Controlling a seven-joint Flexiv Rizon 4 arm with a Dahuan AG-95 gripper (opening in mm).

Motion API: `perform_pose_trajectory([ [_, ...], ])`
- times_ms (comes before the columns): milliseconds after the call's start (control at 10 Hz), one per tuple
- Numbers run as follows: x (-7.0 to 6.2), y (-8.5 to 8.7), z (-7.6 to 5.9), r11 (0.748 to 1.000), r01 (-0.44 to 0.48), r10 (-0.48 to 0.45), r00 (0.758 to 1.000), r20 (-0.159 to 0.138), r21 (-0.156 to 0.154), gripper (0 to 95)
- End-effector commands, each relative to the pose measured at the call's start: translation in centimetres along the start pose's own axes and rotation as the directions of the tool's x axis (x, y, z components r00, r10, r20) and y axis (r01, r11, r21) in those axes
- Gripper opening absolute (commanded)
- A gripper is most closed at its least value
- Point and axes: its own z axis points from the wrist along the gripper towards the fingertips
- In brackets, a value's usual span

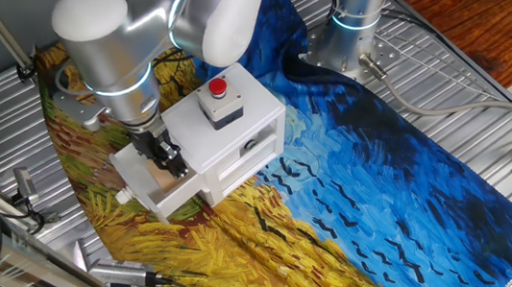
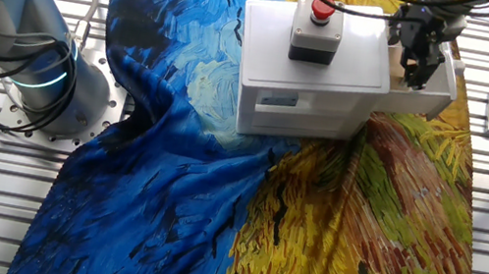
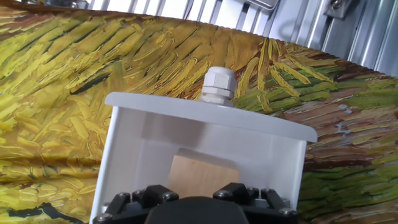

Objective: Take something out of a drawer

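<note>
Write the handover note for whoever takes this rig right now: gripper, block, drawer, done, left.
Gripper: lowered into the open drawer, right over the block; the jaws are open, not closed on it.
Wooden block: lying inside the drawer, just ahead of the fingers in the hand view.
Drawer: pulled out of the white box, knob pointing away from the box.
Done: drawer open, gripper lowered to the block.
Left: grasp the block, lift it clear of the drawer walls, set it down outside.
</note>
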Motion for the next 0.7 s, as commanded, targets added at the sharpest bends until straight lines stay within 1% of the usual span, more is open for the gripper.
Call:
perform_pose_trajectory([
  [100, 0.0, 0.0, 0.1, 1.0, -0.004, 0.004, 1.0, -0.001, 0.003, 0.0],
  [300, 0.0, 0.0, 0.0, 1.0, -0.004, 0.004, 1.0, 0.0, 0.002, 0.0],
  [600, 0.0, 0.0, -0.5, 1.0, 0.004, -0.004, 1.0, 0.002, -0.006, 0.0],
  [700, -0.1, 0.1, -1.0, 1.0, 0.007, -0.007, 1.0, 0.003, -0.01, 0.0],
])
